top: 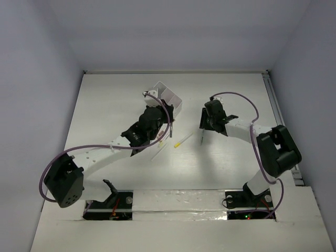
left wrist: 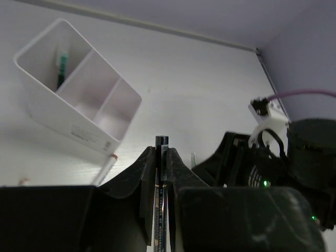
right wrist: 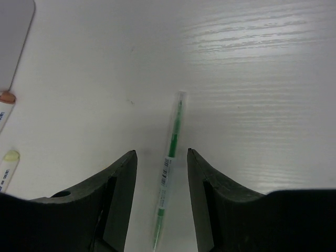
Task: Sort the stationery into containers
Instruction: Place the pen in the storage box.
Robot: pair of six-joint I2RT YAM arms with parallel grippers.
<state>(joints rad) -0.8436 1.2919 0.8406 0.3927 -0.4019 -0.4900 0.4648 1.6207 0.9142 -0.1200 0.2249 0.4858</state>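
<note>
On a white table (top: 231,94), two black robot arms work near a small white box (top: 169,98) w/ three compartments. At left, the left gripper (left wrist: 161,163) is clamped on a thin dark pen (left wrist: 161,142), held lengthwise btwn the fingers, its end poking out front, short of the box. At right, the right gripper (right wrist: 161,153) hangs w/ jaws apart, low over a green pen (right wrist: 172,147) lying flat on the table, one finger each side, apparently not touching it.

Handling, as a guess: pens look light, stiff, smooth plastic. Round barrels are likely to roll or twist if pinched off-centre. Best hold for the green pen is across the barrel near mid-length, approx where the printed label sits. The box looks light too & may slide if nudged.

Views differ. Left wrist cam alone shows inside the box: a green item (left wrist: 62,65) stands in the far end compartment, nothing visible in the other two. It also shows a white pen (left wrist: 107,165) w/ reddish tip on the table just beside the box's near wall. Right wrist cam alone shows the green pen centred btwn the open fingers, plus an orange cap (right wrist: 6,98) and a pale yellow cap (right wrist: 9,156) at its left edge. Top cam hides both grips under the wrists but gives layout: box at far middle, a yellow pen (top: 181,141) btwn the arms.
</note>
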